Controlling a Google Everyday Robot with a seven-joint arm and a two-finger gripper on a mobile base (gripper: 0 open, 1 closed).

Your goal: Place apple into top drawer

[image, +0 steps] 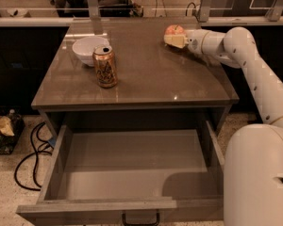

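The apple (173, 30), red-orange with a pale patch, sits on the tabletop at the far right. My gripper (176, 37) reaches in from the right on the white arm (236, 46) and is right at the apple, its cream tip against the apple's near side. The top drawer (132, 166) is pulled wide open below the tabletop. Its flat grey inside is bare, and a small dark handle (140, 219) sits on its front panel.
A gold drink can (105, 66) stands at the left middle of the grey-brown tabletop (146, 79), with a white bowl (88, 49) just behind it. The robot's white body (257, 178) stands beside the drawer's right side. Cables and clutter (4, 131) lie on the floor to the left.
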